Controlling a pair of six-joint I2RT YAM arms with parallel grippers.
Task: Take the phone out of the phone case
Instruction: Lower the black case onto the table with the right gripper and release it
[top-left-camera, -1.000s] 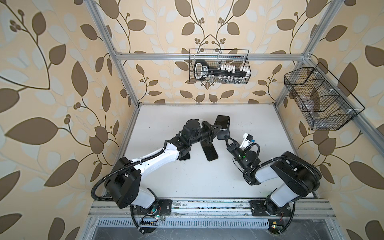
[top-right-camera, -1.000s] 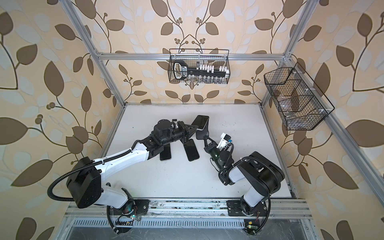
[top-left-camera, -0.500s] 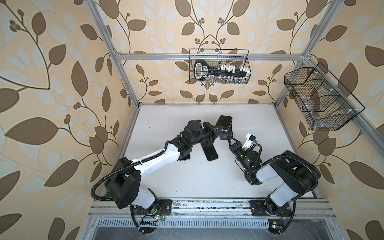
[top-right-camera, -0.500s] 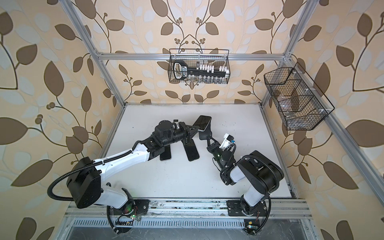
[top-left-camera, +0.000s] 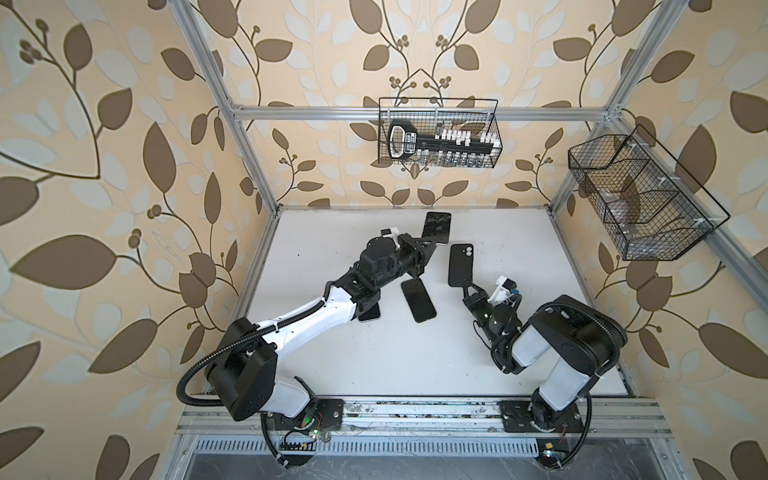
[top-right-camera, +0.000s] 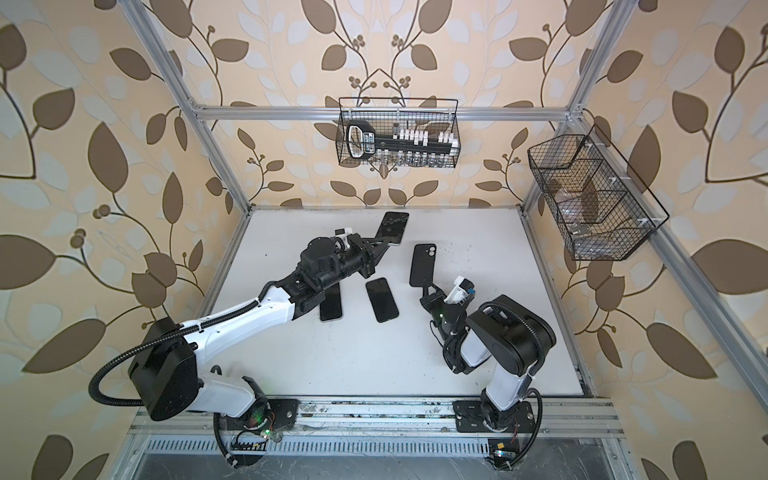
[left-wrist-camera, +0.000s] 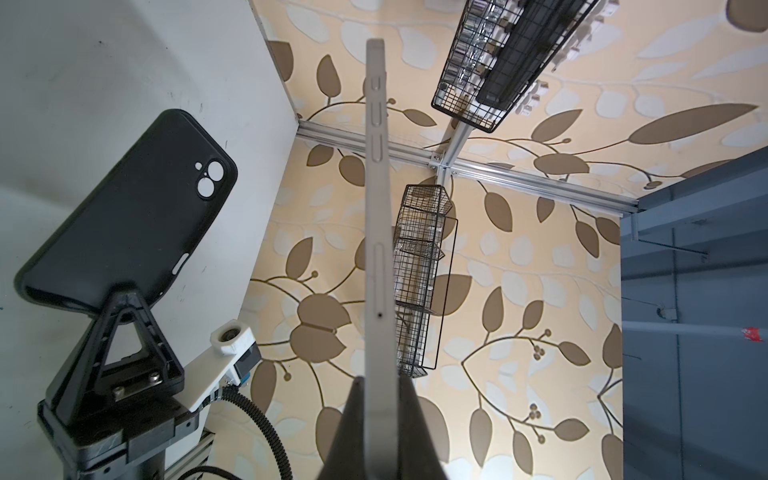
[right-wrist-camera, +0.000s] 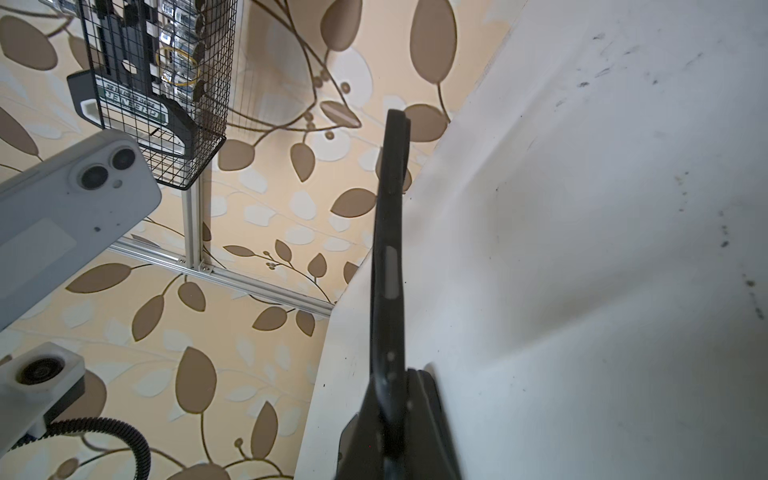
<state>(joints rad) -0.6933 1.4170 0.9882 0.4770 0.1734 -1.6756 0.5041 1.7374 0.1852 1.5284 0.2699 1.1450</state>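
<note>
The phone (top-left-camera: 437, 226) is out of the black phone case (top-left-camera: 461, 264) and the two are apart, both held above the white table (top-left-camera: 395, 365). My left gripper (top-left-camera: 428, 246) is shut on the phone's near end. In the left wrist view the phone (left-wrist-camera: 378, 208) runs edge-on from the left gripper (left-wrist-camera: 380, 382). My right gripper (top-left-camera: 466, 286) is shut on the bottom edge of the empty case, whose camera cutout faces up. In the right wrist view the case (right-wrist-camera: 388, 249) is edge-on in the right gripper (right-wrist-camera: 395, 374), and the phone's pale back (right-wrist-camera: 62, 216) shows beside it.
A dark phone (top-left-camera: 417, 300) lies flat mid-table, and another phone (top-left-camera: 370, 314) lies partly under my left arm. A wire basket with a socket set (top-left-camera: 438, 137) hangs on the back wall. A second wire basket (top-left-camera: 640, 199) hangs on the right wall.
Phone and case were together between both grippers. Now they are separated: the left gripper has carried the phone slightly back and up, and the right gripper has drawn the case towards the right.
</note>
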